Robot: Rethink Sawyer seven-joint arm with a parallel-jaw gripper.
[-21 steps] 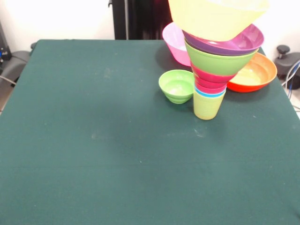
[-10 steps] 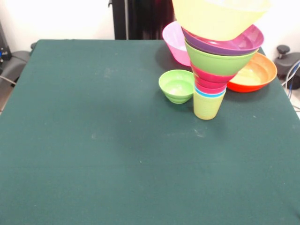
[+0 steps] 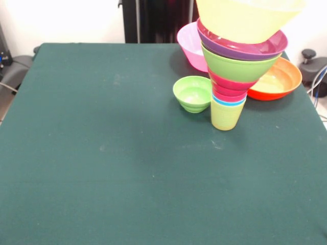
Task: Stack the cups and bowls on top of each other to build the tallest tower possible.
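Note:
The tower stands right of the table's middle, widening upward. A yellow-green cup (image 3: 226,116) is lowest, with a thin blue cup rim (image 3: 228,101) showing above it. Over that come nested red pieces (image 3: 232,88), a lime green bowl (image 3: 237,67) and a purple bowl (image 3: 245,48). A big yellow bowl (image 3: 249,19) is over the purple one, offset to the right and cut off by the top edge. I cannot tell whether it rests there or is held. No gripper shows.
A small green bowl (image 3: 193,93) sits just left of the tower's base. A pink bowl (image 3: 189,47) stands behind the tower and a big orange bowl (image 3: 280,79) to its right. The dark green table (image 3: 102,153) extends left and front. Grey gear (image 3: 312,64) lies past the right edge.
The yellow bowl at the top has slid steadily to the right over the purple bowl. The rest of the tower and the loose bowls have stayed in place.

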